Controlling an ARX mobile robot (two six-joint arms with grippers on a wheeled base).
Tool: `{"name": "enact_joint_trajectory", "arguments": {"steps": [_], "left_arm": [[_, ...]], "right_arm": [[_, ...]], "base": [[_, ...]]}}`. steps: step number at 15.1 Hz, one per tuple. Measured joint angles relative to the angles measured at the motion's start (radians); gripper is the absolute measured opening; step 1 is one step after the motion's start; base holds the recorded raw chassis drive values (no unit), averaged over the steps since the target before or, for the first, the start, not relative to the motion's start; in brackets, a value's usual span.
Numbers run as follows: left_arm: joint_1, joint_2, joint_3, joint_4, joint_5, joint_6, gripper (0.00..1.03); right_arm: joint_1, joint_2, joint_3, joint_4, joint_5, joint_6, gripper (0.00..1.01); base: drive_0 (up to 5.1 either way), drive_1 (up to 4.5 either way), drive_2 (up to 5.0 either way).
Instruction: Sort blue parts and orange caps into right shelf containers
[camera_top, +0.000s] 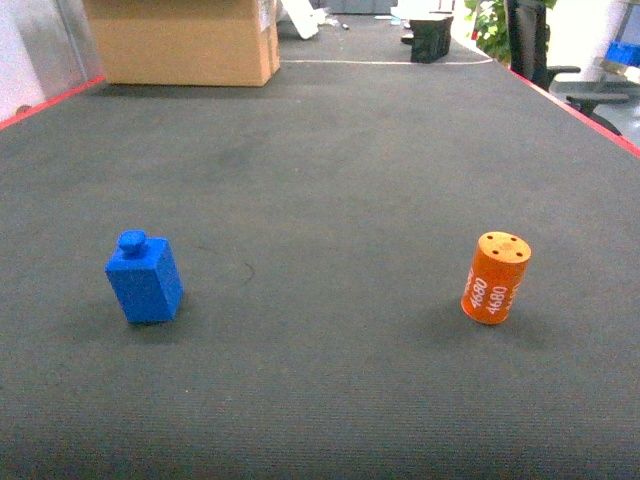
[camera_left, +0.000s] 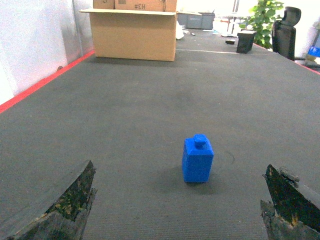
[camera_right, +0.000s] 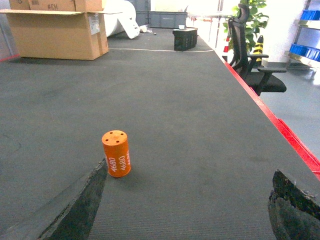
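Small orange plastic cylinder cap printed "4680" (camera_top: 496, 278) stands upright on the dark grey mat, right side; likely light, rigid, slick, so pinch mid-barrel. Small blue plastic block with top stud (camera_top: 145, 279) stands left; grip its flat sides. Left gripper (camera_left: 180, 205) and right gripper (camera_right: 187, 205) both spread wide, empty.

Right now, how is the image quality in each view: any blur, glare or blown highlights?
Head: cap and blue part sharp, soft shadows, background overexposed. Left wrist: part crisp, fingers blurred at the frame edge. Right wrist: cap clear, far window area washed out.
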Motion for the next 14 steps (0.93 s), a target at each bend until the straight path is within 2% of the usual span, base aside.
{"name": "enact_joint_trajectory", "arguments": {"steps": [4, 5, 6, 7, 8, 9, 10, 11, 12, 14], "left_arm": [[0.000, 0.000, 0.000, 0.000, 0.000, 0.000, 0.98], [-0.027, 0.017, 0.006, -0.021, -0.080, -0.016, 0.98], [-0.165, 0.162, 0.014, 0.079, -0.313, -0.067, 0.98], [-0.253, 0.352, 0.023, 0.232, -0.452, -0.080, 0.98], [-0.234, 0.542, 0.043, 0.393, -0.490, -0.080, 0.98], [-0.194, 0.726, 0.098, 0.549, -0.467, -0.079, 0.98], [-0.182, 0.893, 0.174, 0.681, -0.413, -0.077, 0.98], [-0.169, 1.044, 0.248, 0.771, -0.359, -0.070, 0.98], [-0.163, 1.185, 0.316, 0.813, -0.316, -0.057, 0.98], [-0.162, 1.418, 0.432, 0.828, -0.264, -0.021, 0.98]], "right_arm": [[0.000, 0.000, 0.000, 0.000, 0.000, 0.000, 0.98], [0.000, 0.000, 0.000, 0.000, 0.000, 0.000, 0.98], [0.048, 0.030, 0.003, -0.006, 0.115, -0.011, 0.98], [0.171, 0.188, 0.015, 0.111, 0.297, -0.021, 0.98], [0.253, 0.349, 0.041, 0.251, 0.409, -0.020, 0.98], [0.285, 0.507, 0.084, 0.386, 0.432, -0.013, 0.98], [0.299, 0.666, 0.141, 0.513, 0.409, 0.008, 0.98], [0.301, 0.828, 0.200, 0.617, 0.356, 0.038, 0.98], [0.301, 0.988, 0.253, 0.690, 0.307, 0.071, 0.98], [0.300, 1.263, 0.342, 0.758, 0.254, 0.127, 0.98]], "base": [[0.0, 0.00, 0.0], [0.0, 0.00, 0.0], [0.0, 0.00, 0.0], [0.0, 0.00, 0.0], [0.0, 0.00, 0.0], [0.0, 0.00, 0.0], [0.0, 0.00, 0.0], [0.0, 0.00, 0.0], [0.0, 0.00, 0.0], [0.0, 0.00, 0.0]]}}
